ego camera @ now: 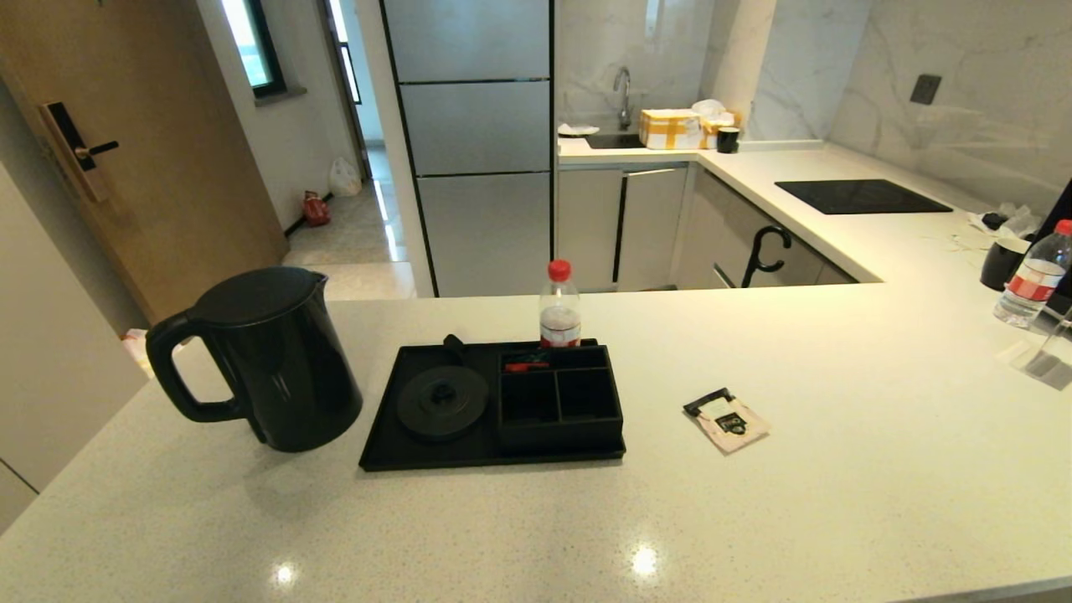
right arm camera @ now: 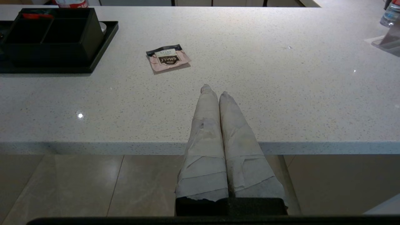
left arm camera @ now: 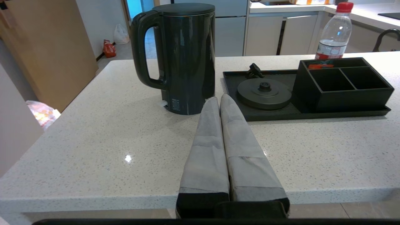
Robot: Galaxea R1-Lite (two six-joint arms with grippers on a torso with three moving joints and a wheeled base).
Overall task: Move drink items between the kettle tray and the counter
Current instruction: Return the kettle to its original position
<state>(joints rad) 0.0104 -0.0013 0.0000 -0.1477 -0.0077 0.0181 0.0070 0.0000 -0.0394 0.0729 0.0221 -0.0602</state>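
I'm looking across a kitchen with a steel fridge (ego camera: 469, 142) at the back and the off-white speckled counter (ego camera: 536, 519) wrapping round in an L. From the head camera I see neither arm. The kettle (ego camera: 268, 360) stands upright on the counter just left of the kettle tray (ego camera: 494, 402), handle pointing left, off its round base (ego camera: 442, 402). The sachet (ego camera: 727, 420) lies flat on the counter to the tray's right, well apart from it. A red-capped bottle (ego camera: 559, 306) stands behind the tray.

Only the wrist cameras show me the grippers. The left gripper (left arm camera: 218, 100) hangs low at the counter's near edge, facing the kettle and base, its wrapped fingers (left arm camera: 206, 147) pressed together on nothing. The right gripper (right arm camera: 215, 90) sits likewise facing the sachet, fingers clenched empty. Its view also reads the sachet's black logo.
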